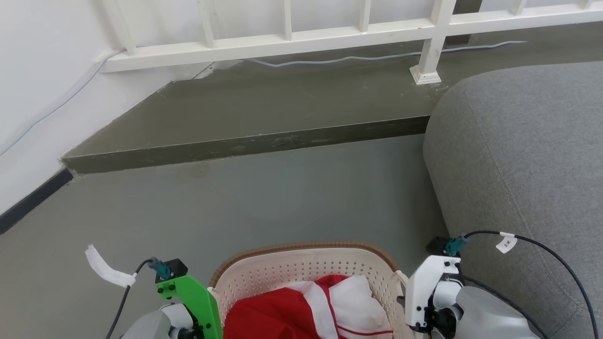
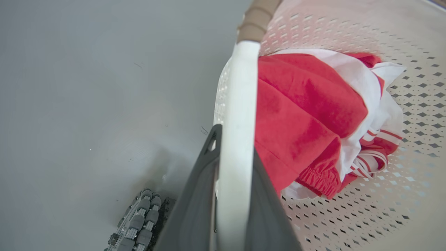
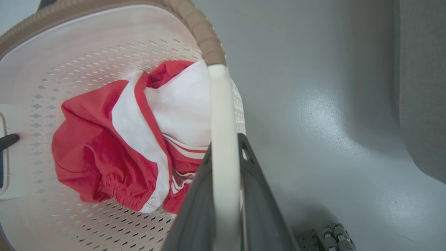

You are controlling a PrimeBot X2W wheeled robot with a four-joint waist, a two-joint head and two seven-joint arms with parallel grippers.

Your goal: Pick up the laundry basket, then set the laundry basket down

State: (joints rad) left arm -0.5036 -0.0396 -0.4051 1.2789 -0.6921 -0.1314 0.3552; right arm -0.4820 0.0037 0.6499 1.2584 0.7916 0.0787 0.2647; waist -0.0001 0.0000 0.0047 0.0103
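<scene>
My left claw [image 2: 235, 146] is clamped on the left handle [image 2: 237, 104] of the laundry basket [image 1: 282, 273], one dark finger on either side of the white bar and pressed against it. In the head view the basket sits at 6 o'clock, between my two wrists, with bare grey floor [image 1: 282, 197] ahead of it toward 12 o'clock. I cannot tell whether its base is touching the floor. I judge the shell to be thin, perforated plastic: stiff enough to keep its shape, but likely to flex or twist if one side rises before the other. The brown woven-look rim [image 1: 306, 246] is too broad and rounded for a good grip, so the smooth, narrow handles are the right places to hold. The load looks light: a single red and white garment [image 1: 301, 310] bunched loosely inside. It is soft and could slide toward whichever end dips. The smooth bars may slip between my fingers, so I would keep both sides level. My right claw [image 3: 226, 146] is closed the same way on the right handle [image 3: 221, 115]. A grey sofa [image 1: 518, 150] stands close by at 3 o'clock and needs clearance on that side.
</scene>
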